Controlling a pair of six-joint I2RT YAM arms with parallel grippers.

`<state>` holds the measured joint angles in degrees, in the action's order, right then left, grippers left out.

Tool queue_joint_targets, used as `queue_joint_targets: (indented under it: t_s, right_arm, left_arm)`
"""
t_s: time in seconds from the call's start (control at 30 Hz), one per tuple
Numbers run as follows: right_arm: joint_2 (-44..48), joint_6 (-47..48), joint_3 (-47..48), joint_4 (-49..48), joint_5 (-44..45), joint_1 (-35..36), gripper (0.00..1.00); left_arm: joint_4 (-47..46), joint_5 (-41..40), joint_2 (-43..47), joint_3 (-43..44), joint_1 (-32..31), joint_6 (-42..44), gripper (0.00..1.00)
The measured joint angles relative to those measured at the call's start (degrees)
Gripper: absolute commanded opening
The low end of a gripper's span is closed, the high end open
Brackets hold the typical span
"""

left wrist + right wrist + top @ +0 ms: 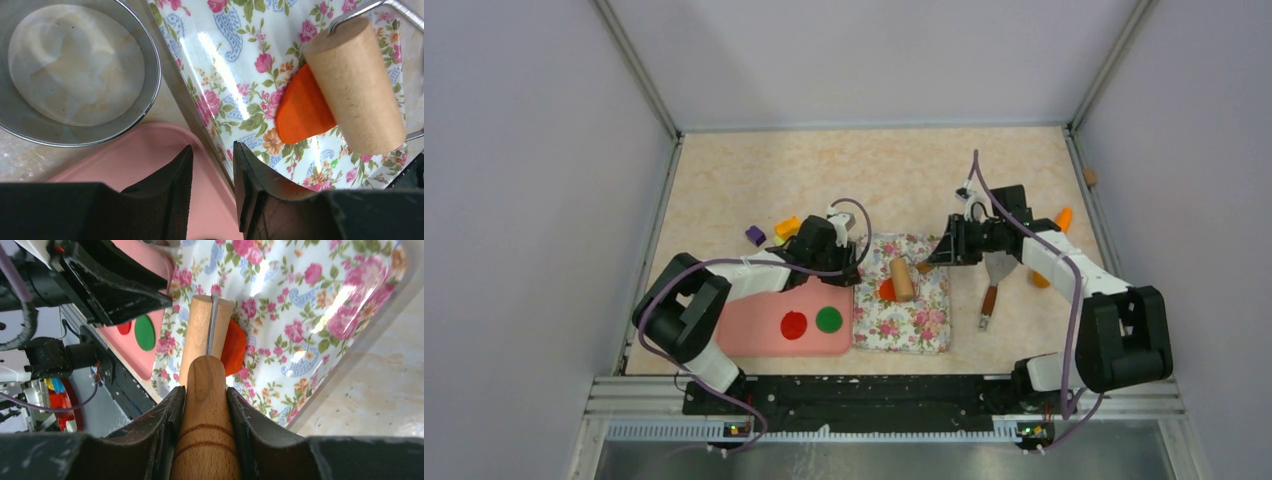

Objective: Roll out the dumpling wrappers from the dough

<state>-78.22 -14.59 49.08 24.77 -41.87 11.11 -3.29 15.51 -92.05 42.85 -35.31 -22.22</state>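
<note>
Your right claw (205,392) clamped on rolling pin (903,279) handle; pin sits on dough (300,112), dough poking out pin's left side, so roll left. Left claw (212,152) narrow, empty.

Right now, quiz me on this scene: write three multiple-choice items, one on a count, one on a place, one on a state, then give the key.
1. How many dumpling wrappers lie on the pink board?
A. four
B. none
C. two

2. Where is the dough?
A. on the pink board
B. on the floral mat, under the roller
C. on top of the roller

3. The right end effector is:
A. shut on the roller's handle
B. open and empty
C. shut on the dough

Key:
1 C, one red and one green disc sit side by side on the board.
2 B, the wooden drum lies over the dough's edge on the flowered print.
3 A, both fingers clamp the wooden handle in the right wrist view.
</note>
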Motion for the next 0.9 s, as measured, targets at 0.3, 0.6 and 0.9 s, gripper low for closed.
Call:
queue_joint_targets:
  t_s: [0.3, 0.6, 0.9]
  right_arm:
    - [-1.6, 0.3, -1.4, -2.1, 2.4, 5.8, 0.0]
    - [-0.5, -0.4, -2.9, -3.1, 6.5, 8.3, 0.0]
    - [-0.9, -3.2, -5.6, -9.5, 7.0, 12.6, 0.0]
  left_arm:
    - [-0.3, -0.6, -1.2, 0.7, 0.4, -1.0, 0.18]
    - [-0.8, 0.0, -1.9, 1.3, 0.4, -3.2, 0.0]
    - [-0.9, -0.2, -1.7, 1.3, 0.6, -3.8, 0.0]
